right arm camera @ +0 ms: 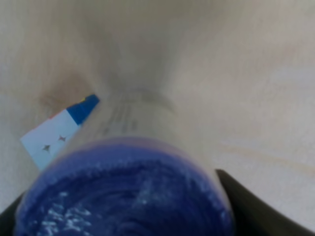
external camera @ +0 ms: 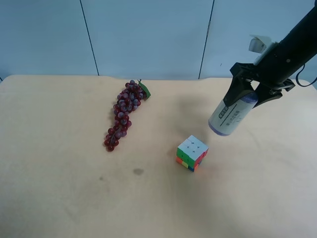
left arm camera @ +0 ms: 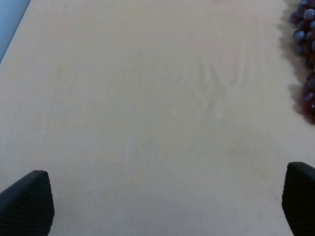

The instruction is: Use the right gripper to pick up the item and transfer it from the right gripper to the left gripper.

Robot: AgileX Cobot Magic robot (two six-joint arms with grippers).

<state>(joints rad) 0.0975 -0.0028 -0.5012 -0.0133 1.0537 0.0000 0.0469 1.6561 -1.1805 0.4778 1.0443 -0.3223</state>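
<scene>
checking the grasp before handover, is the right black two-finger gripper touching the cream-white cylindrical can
Touching. The exterior high view shows the right gripper clamped on the can, which hangs tilted above the table.

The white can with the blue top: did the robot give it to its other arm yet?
Not yet. Done: the black right tool has lifted the cream-white can with blue-purple ends off the beige table; it hangs tilted near the multicoloured cube. In hand: that tool is shut on it. Left: the handover. The black left tool is open and empty, over the table beside the bunch of purple grapes.
</scene>
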